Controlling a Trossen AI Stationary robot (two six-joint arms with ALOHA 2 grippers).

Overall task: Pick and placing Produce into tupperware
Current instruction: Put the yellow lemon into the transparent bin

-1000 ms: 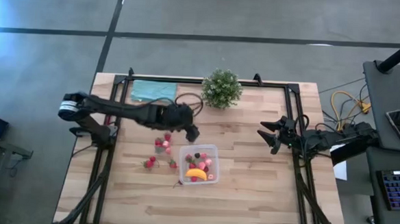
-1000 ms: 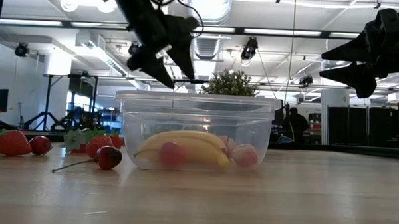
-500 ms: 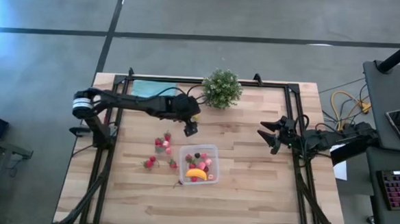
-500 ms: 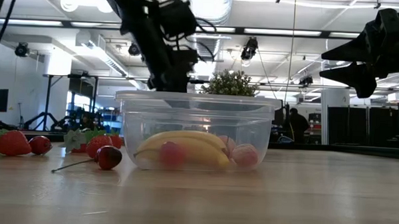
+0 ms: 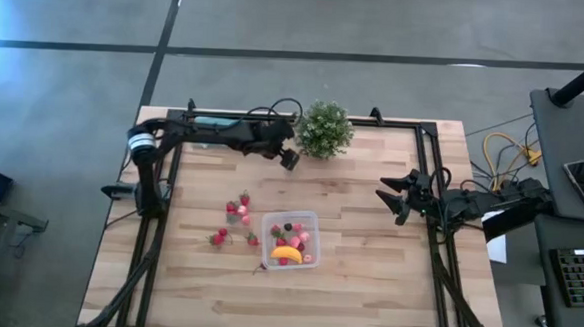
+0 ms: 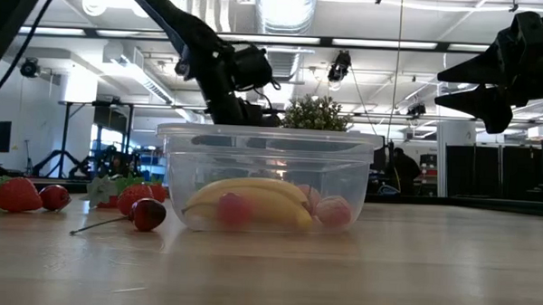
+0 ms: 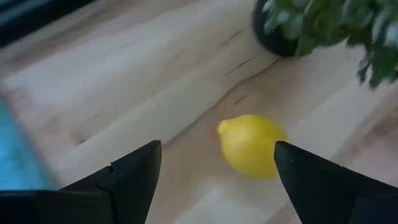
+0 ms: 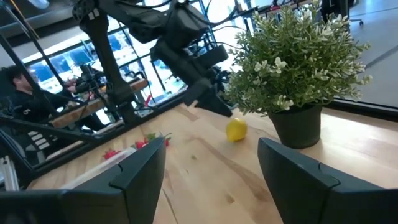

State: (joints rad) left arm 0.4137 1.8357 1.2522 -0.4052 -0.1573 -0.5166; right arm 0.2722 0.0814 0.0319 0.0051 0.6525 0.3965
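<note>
My left gripper [image 7: 214, 171] hangs above the small yellow plastic lemon [image 7: 252, 145], which lies by the bushy green potted plant [image 5: 324, 128] at twelve o'clock on the wooden table [image 5: 366, 278]. Recommendation: descend straight, centring the lemon between the jaws before closing. Jaws partly spread, empty, touching nothing.

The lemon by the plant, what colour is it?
Plain bright yellow lemon; the left wrist view shows it best.

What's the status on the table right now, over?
Left claw open, empty, over lemon beside potted plant. Right claw open, parked at table's right. Tupperware holds banana, berries; strawberries loose outside. Nothing blocking.
</note>
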